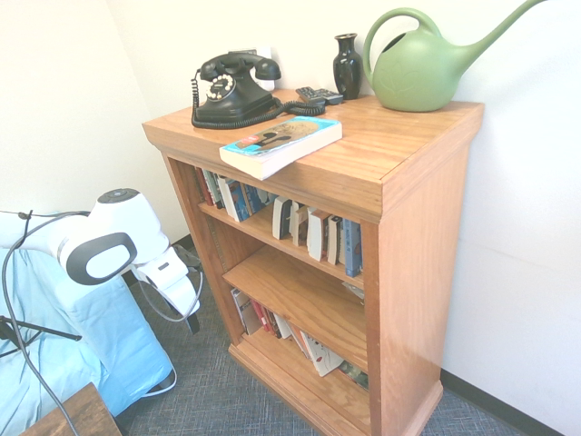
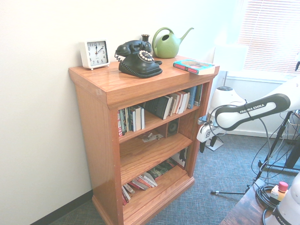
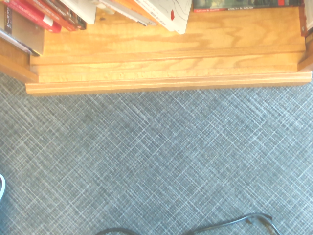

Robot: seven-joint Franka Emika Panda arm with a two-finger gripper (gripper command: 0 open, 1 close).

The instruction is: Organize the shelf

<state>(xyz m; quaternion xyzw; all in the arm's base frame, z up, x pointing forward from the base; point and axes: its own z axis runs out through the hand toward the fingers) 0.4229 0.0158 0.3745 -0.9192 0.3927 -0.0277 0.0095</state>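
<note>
The shelf (image 1: 413, 209) (image 2: 93, 126) is orange-brown wood with three tiers. A paperback with a blue cover (image 1: 281, 143) (image 2: 193, 66) lies flat on its top, overhanging the front edge. Upright and leaning books (image 1: 309, 232) (image 2: 171, 104) fill the top tier. More books (image 1: 304, 348) (image 2: 140, 182) lie slumped on the bottom tier. My gripper (image 1: 192, 320) (image 2: 202, 146) hangs low in front of the shelf, pointing down at the carpet, open and empty. The wrist view shows the shelf's base (image 3: 166, 63) and the slumped books (image 3: 161, 12).
On the shelf's top stand a black rotary phone (image 1: 234, 89) (image 2: 137, 58), a dark vase (image 1: 347, 65), a green watering can (image 1: 427, 64) (image 2: 167, 43), a remote (image 1: 318, 94) and a white clock (image 2: 95, 53). Grey carpet (image 3: 156, 161) lies below. A wooden table corner (image 2: 243, 211) is close by.
</note>
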